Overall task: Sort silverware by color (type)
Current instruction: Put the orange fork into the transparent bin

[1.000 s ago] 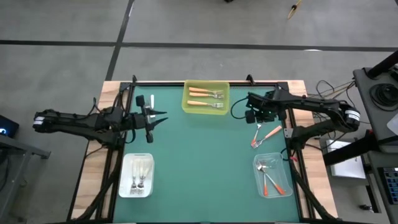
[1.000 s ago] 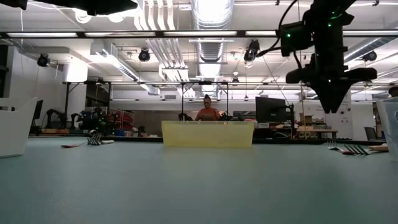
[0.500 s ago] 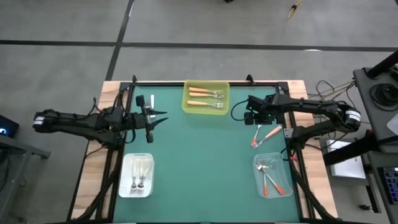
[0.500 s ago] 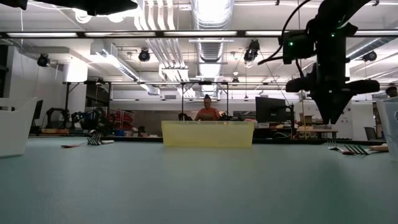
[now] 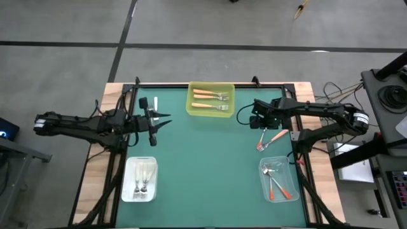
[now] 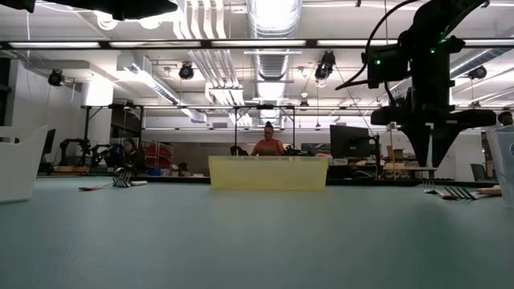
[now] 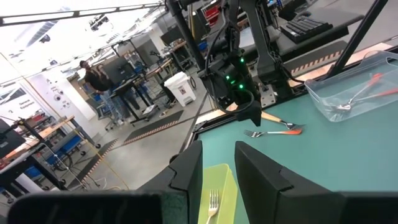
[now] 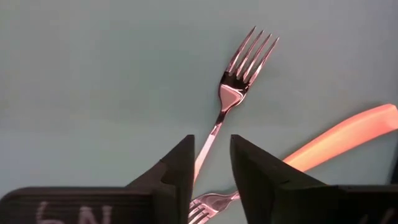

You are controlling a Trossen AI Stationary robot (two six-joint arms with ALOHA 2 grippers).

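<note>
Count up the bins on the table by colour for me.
Yellow bin: 1
White bin: 1
Clear bin: 1
Total: 3

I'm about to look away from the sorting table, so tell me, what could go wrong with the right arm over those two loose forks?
1. The two loose forks lie crossed on the mat, so the right gripper, open and straddling one fork's neck, may drag or lift the other too.
2. The neck is thin and shiny; it could slip as the fingers close.
3. Both handles look orange, so the fork could end up in the wrong bin.
</note>
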